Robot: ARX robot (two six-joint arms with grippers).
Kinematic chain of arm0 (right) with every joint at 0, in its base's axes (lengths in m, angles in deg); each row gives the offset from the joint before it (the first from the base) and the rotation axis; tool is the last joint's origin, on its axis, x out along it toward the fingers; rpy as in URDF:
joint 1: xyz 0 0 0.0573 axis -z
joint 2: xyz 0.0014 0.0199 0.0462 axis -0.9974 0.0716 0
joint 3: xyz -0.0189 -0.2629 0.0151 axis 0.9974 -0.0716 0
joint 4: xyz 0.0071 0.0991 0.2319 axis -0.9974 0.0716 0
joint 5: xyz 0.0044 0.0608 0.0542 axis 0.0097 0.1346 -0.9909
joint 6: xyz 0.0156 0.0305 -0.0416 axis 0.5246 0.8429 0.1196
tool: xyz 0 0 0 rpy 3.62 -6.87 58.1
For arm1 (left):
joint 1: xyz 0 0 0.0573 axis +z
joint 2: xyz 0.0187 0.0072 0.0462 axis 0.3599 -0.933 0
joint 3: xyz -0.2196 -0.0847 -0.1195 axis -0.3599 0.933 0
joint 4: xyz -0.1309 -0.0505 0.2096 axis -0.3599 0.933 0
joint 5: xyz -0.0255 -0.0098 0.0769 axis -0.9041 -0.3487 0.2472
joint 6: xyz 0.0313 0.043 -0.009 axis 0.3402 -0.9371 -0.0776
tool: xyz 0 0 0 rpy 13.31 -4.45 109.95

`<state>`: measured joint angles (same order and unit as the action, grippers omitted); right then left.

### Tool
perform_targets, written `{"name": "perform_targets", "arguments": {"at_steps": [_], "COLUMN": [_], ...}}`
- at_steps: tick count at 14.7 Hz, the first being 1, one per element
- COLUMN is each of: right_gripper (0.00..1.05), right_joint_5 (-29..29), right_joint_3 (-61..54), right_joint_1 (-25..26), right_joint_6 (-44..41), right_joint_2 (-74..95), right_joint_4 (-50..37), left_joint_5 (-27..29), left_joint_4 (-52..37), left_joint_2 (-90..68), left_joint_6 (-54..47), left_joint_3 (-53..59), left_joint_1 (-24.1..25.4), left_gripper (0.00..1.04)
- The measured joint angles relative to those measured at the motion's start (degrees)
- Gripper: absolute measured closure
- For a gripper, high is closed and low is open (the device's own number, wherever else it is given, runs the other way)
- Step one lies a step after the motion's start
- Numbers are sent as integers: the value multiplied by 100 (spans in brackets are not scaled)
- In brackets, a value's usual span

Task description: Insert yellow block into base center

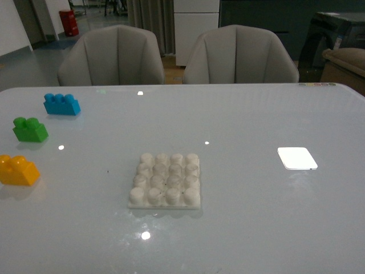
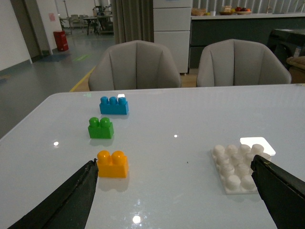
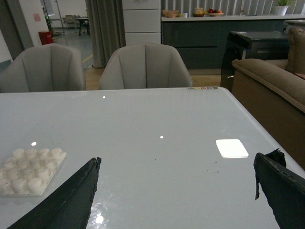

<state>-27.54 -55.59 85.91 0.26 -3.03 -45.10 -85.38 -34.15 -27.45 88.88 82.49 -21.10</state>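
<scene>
We read the left gripper (image 2: 174,162) as spread wide and empty. The yellow block (image 2: 112,163) sits just ahead, toward one jaw, long axis along our jaw line. The base (image 2: 236,167) sits ahead, toward the other jaw. The right gripper (image 3: 177,160) is also spread and empty, and farther off, so left picks. The front view shows no arms.

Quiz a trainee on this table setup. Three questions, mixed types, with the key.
1. Which brick lies nearest the robot? A) blue brick B) green brick C) yellow block
2. True or false: a brick already sits on the base.
3. How many studs does the base have?

Key: 1 C. 2 False, the base is bare. 3 Sixteen, four rows of four.
</scene>
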Motion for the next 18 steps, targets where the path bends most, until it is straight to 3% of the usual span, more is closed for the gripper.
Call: {"name": "perform_targets", "arguments": {"at_steps": [5,7,9,12,14,16,18], "right_gripper": [6,6,6,6,6,6,6], "right_joint_5": [0,-7,0,0,0,0,0], "right_joint_3": [0,0,-2,0,0,-2,-2], "right_joint_1": [0,0,0,0,0,0,0], "right_joint_6": [0,-11,-11,-11,-11,-11,-11], "right_joint_2": [0,0,0,0,0,0,0], "right_joint_4": [0,-4,2,0,-2,0,0], "left_joint_5": [164,1443,1572,472,-566,-1064,-1244], "left_joint_4": [302,1825,1611,201,-1316,-2479,-2481], "left_joint_2": [-59,-1217,-1266,-2542,-4330,-6467,-8282], "left_joint_6": [68,916,1187,986,595,140,-337], "left_joint_3": [-72,-922,-1213,-1355,-1639,-2677,-3628], "left_joint_1": [-61,-717,-684,409,1263,1552,1537], "left_gripper": [7,7,7,7,7,7,7]}}
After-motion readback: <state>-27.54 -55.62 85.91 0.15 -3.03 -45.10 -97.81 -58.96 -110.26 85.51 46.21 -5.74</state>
